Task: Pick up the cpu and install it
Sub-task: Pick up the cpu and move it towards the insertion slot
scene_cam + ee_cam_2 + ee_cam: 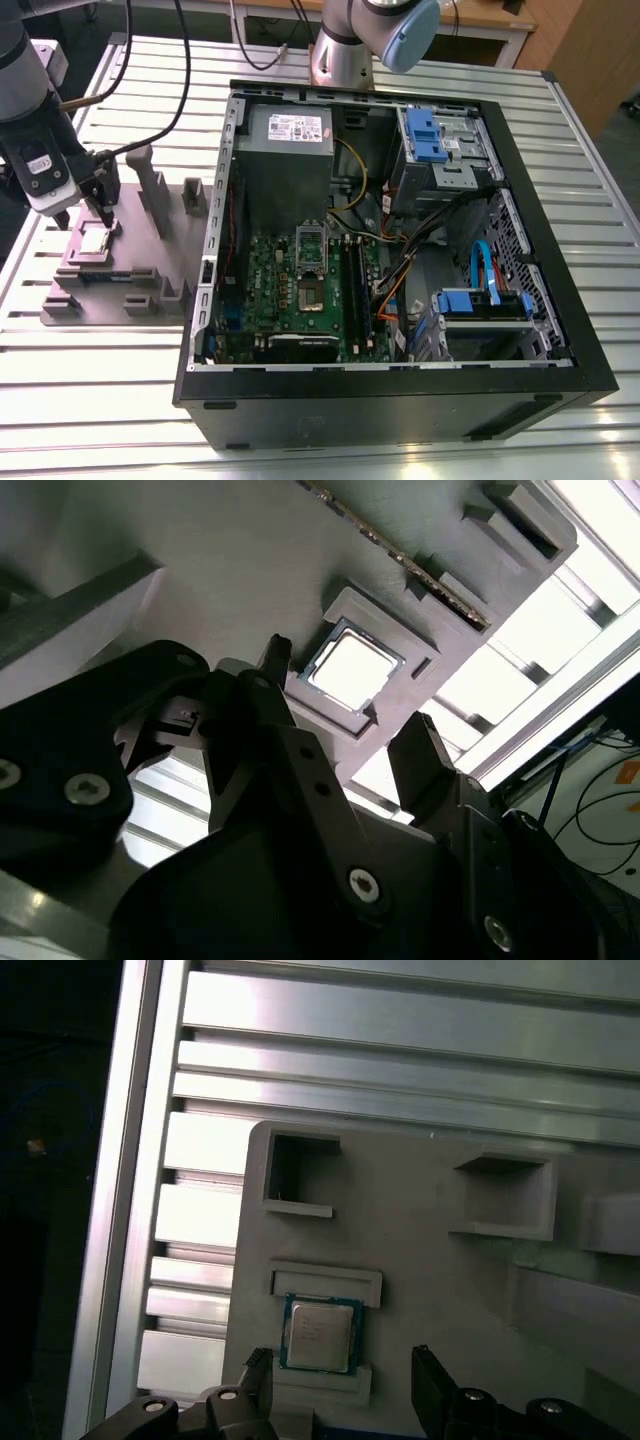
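Small flat square cpu [93,241] with a silvery metal top and blue-green rim lies in a shallow framed pocket on the grey moulded fixture plate [95,300], which sits on the slatted aluminium table [100,400] at the exterior view's left, just beside the open black computer case [400,400]. I have the black two-finger gripper [92,218] right over it. In both wrist views its fingers are apart and straddle the chip: in the first wrist view the cpu [320,1333] lies flat between the two dark fingertips of the gripper [339,1355], and in the second wrist view the cpu [350,670] shows bright between the two tips of the gripper [347,688]. I judge the fingers are not yet touching it; I cannot tell how high above the plate they hang.

As I read it, the step in hand is the pick. To do it well I want the fingers square to two opposite edges of the chip and evenly spaced either side, so it does not twist in its pocket when they close. The pocket's raised lips sit tight against the chip, so I would watch that the tips clear those lips. A light, level grip on the rim seems right to me.

Near the exterior view's middle, inside the case, the dark square socket [312,293] on the green circuit board [270,290] has its metal frame lifted.
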Available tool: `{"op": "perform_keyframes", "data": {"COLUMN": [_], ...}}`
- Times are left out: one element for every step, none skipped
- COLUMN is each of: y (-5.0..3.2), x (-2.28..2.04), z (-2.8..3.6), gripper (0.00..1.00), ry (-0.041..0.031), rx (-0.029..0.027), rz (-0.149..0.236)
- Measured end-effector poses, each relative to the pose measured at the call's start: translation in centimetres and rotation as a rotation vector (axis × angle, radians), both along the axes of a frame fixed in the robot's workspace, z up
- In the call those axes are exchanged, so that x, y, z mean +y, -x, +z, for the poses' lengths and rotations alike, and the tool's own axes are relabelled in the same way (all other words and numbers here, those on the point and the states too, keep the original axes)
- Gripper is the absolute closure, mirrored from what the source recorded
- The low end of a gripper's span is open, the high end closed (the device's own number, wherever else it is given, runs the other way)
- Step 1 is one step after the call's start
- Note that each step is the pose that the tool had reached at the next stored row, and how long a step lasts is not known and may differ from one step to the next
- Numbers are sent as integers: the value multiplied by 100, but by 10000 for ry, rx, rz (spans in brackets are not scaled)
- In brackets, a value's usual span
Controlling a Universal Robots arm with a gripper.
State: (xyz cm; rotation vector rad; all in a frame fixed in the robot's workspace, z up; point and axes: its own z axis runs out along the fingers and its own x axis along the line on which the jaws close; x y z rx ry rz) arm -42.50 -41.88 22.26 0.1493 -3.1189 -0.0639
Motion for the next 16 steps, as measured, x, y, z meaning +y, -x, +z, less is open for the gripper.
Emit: {"op": "perform_keyframes", "data": {"y": [3,5,9,9,9,9,9,9,9,9,9,9,9,10,10,11], "x": [0,1,1,1,1,1,1,1,1,1,1,1,1,1,1,0], "z": [-3,-3,-3,-4,-4,-4,-4,-5,-5,-5,-5,-6,-7,-9,-13,-19], "gripper": [34,34,34,34,34,34,34,34,34,34,34,34,34,34,34,34], "ry": [-1,0,0,0,0,0,0,0,0,0,0,0,0,0,-1,-1], "rx": [-2,-1,0,0,0,0,0,0,0,0,-1,-1,-1,-1,-2,-2], "rz": [0,-1,-1,-2,-2,-1,-2,-2,-1,-1,-2,-2,-1,3,15,54]}}
